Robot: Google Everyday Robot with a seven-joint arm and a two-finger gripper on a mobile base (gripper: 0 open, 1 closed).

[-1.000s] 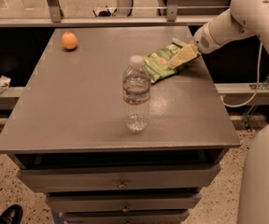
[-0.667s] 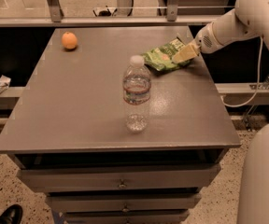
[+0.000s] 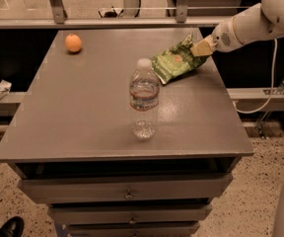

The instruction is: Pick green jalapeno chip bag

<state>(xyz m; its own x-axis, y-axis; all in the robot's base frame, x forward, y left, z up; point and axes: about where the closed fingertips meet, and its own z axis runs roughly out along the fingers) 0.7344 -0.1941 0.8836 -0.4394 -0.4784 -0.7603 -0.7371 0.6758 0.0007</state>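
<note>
The jaws are closed on the right-hand end of the bag; the gap between them is covered by the bag material, so only the pale outer finger faces are visible. The gripper is positioned over the far right corner of the table.

The green jalapeno chip bag, a crinkly bright-green snack bag with a round centre emblem, is held at a tilt. Its gripped end is raised, with one corner sticking up above the fingers. Its lower left end is down near the table surface; it cannot be determined whether that end is touching. The lettering on the bag cannot be read.

The white robot arm extends from the gripper to the upper right and is cut off by the picture edge. A thin pale cable hangs below it.

A clear plastic water bottle with a white cap stands upright near the table centre, just in front and to the left of the bag and apart from it. A small round orange fruit rests near the far left corner, well apart from both.

The flat grey table carries grey drawers below its top; the lowest drawers are cut off. A black shoe is partly visible at the bottom left corner.
</note>
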